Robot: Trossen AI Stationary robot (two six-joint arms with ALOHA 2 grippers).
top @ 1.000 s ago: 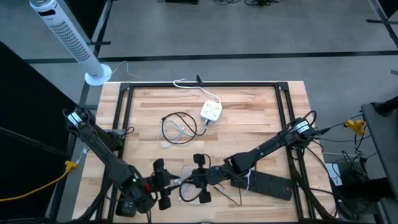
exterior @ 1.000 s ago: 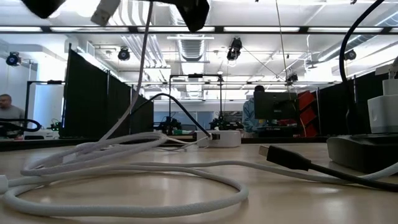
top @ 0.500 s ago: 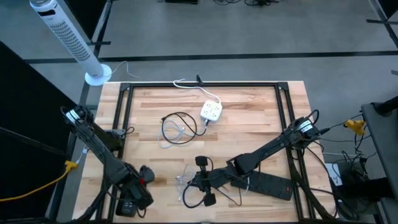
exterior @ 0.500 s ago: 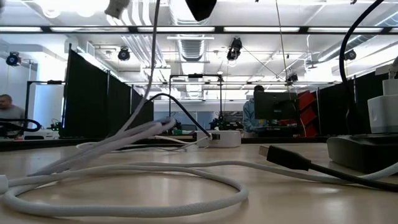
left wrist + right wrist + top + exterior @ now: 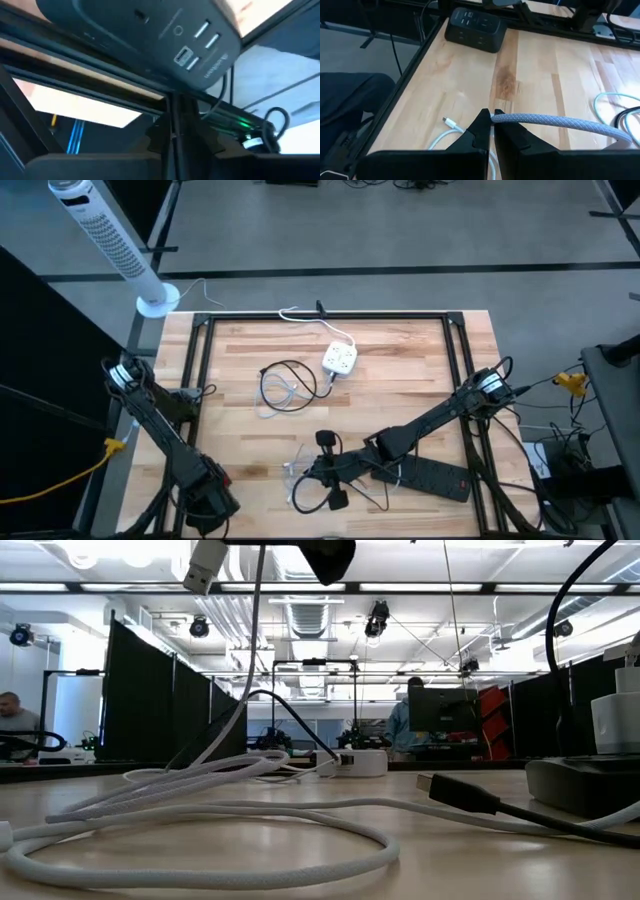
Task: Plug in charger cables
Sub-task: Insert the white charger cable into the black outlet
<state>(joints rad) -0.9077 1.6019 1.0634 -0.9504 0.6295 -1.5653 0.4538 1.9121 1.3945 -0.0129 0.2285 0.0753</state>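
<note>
My right gripper (image 5: 308, 471) hovers over the table's near middle, shut on a white braided charger cable (image 5: 555, 122). That cable's plug (image 5: 205, 562) juts out beside the fingers, and its loops (image 5: 200, 840) lie on the wood. Another small white plug (image 5: 449, 121) rests flat on the table. A black and white coil of cables (image 5: 288, 385) lies mid-table. My left gripper (image 5: 172, 117) is drawn back to the near left corner (image 5: 205, 498), shut on nothing, close to a black charging hub (image 5: 150, 30) with USB ports. My right gripper pinches the braided cable a short way behind its plug (image 5: 507, 118) between its two fingers. The fingers lie about level, coming from the table's right. That end is lifted clear, and the cable hangs slack (image 5: 245, 690) down to its loops on the table.
A white socket cube (image 5: 340, 360) with its cord sits at the far middle. A black power strip (image 5: 430, 475) lies under my right arm, and a black plug on its lead (image 5: 455, 792) lies in front of it. A black frame (image 5: 320, 315) edges the table.
My left gripper has drawn back from the near middle toward the near left corner and its fingers have closed together. My right gripper keeps its hold; the raised plug end and the hanging cable have shifted slightly toward the table's right.
</note>
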